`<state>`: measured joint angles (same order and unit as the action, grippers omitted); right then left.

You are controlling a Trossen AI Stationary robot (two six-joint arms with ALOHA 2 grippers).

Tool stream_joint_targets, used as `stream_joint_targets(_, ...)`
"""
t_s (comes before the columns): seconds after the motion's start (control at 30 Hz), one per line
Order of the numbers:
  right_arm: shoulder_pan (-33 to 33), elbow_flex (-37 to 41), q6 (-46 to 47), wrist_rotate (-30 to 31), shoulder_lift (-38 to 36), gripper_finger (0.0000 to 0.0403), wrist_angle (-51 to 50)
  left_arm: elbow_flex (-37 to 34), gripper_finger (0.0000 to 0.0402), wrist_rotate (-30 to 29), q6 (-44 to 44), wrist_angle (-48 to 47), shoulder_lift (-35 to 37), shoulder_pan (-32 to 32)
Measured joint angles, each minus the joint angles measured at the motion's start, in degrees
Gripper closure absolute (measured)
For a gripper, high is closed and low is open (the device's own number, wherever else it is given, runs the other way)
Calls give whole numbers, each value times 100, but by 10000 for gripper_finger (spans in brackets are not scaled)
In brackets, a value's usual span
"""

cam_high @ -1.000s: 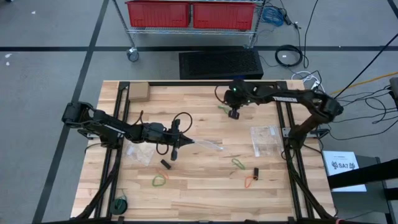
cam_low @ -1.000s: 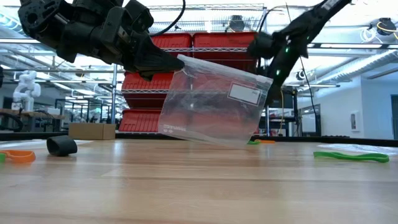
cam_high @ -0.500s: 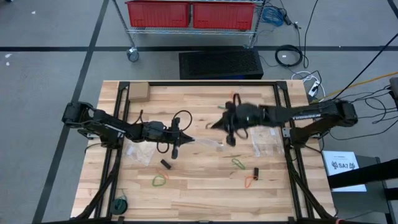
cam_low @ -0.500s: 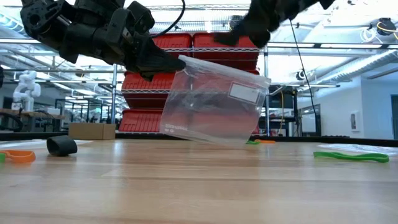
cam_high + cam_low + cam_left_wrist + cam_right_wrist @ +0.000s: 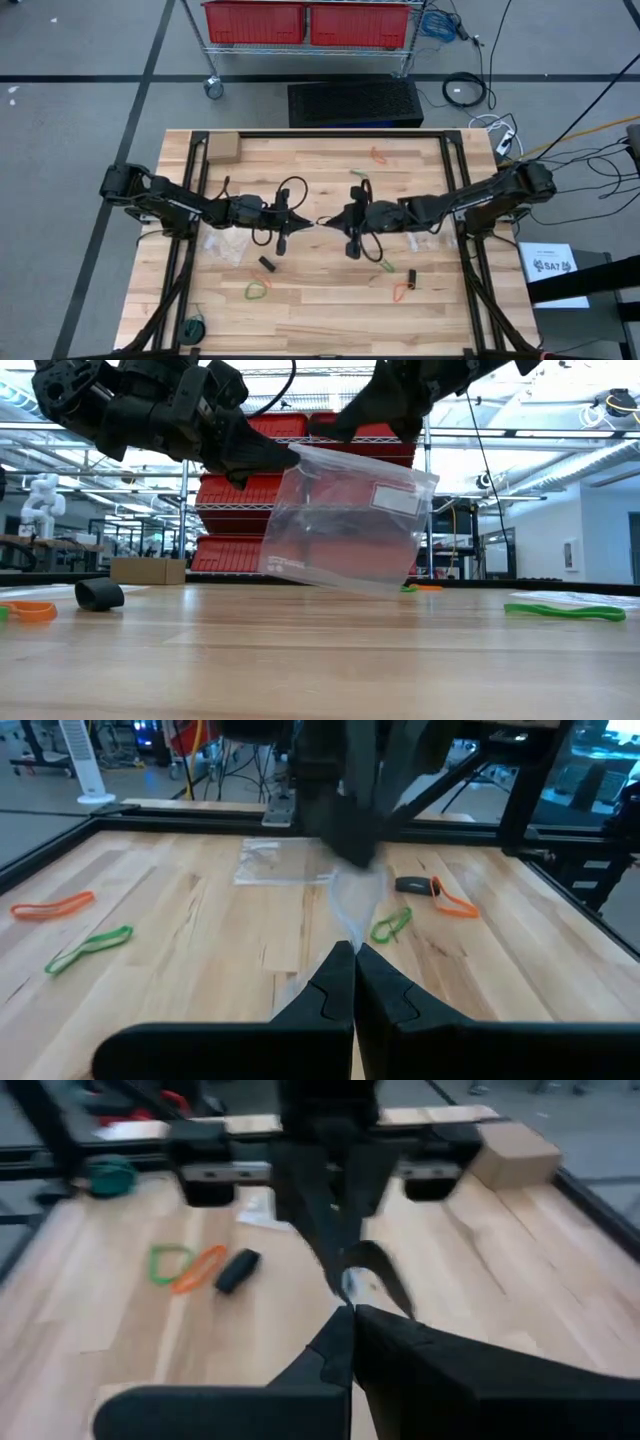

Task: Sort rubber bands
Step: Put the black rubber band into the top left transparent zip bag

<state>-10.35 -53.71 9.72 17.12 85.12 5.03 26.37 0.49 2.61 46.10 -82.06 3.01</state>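
Rubber bands lie here and there on the wooden tabletop (image 5: 300, 310). A green band (image 5: 258, 290) lies near the front edge, left of the middle, and a short black band (image 5: 267, 264) lies a little behind it. A green band (image 5: 384, 263), a black band (image 5: 410, 278) and an orange band (image 5: 401, 292) lie close together toward the front right. One more orange band (image 5: 379, 155) lies near the back edge, and a green band (image 5: 358, 176) lies near it, closer to the middle. A clear zip bag (image 5: 345, 518) hangs in the air over the middle of the tabletop, with its bottom close to the wood. The left gripper (image 5: 297, 224) has its fingers pressed together on the bag's top corner. The right gripper (image 5: 337, 217) comes from the other side and its fingers are pressed together too, right at the bag's top edge; whether they pinch anything there is hard to tell. All the bands on the wood are apart from both grippers; the ones at the front right lie nearest the right gripper. Two more clear bags lie flat, one (image 5: 222, 246) by the left arm and one (image 5: 428, 222) under the right arm. A small cardboard box (image 5: 223, 148) sits in the back left corner, and a green roll (image 5: 193, 328) lies at the front left corner. Behind the table stands a wire shelf with red bins (image 5: 308, 22) on a grey floor, with a black mat (image 5: 355, 101) and cables (image 5: 466, 90) nearby.
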Motion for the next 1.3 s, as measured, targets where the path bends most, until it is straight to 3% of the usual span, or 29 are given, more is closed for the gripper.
stream_joint_targets(0.4, -309, 0, 552, 454, 109, 403, -141, 0, 402, -37, 0, 3, 0, 0)
stream_joint_targets(0.67, -359, 0, 994, 891, 109, 403, -745, 0, 402, -57, 0, 6, 0, 0)
stream_joint_targets(1.3, -276, 0, 1555, 198, 109, 392, -1072, 0, 402, -72, 4, 137, -2, 0)
